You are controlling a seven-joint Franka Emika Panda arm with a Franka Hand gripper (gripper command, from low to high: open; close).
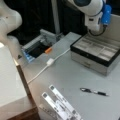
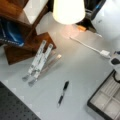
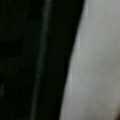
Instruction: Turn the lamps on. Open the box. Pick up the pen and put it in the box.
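The box (image 1: 96,51) stands open; the lamp (image 2: 68,11) is lit. The pen (image 1: 93,91) lies on the surface (image 1: 67,72). The gripper's state cannot be told.

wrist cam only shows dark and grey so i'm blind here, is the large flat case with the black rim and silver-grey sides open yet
observer: yes, the box stands open, its pale beige compartments showing.
operator: where's the slim black pen with the silvery middle
observer: the pen lies flat on the grey table, apart from the box, not held.
operator: and the gripper
observer: in a front view the gripper hangs over the box's rear edge.
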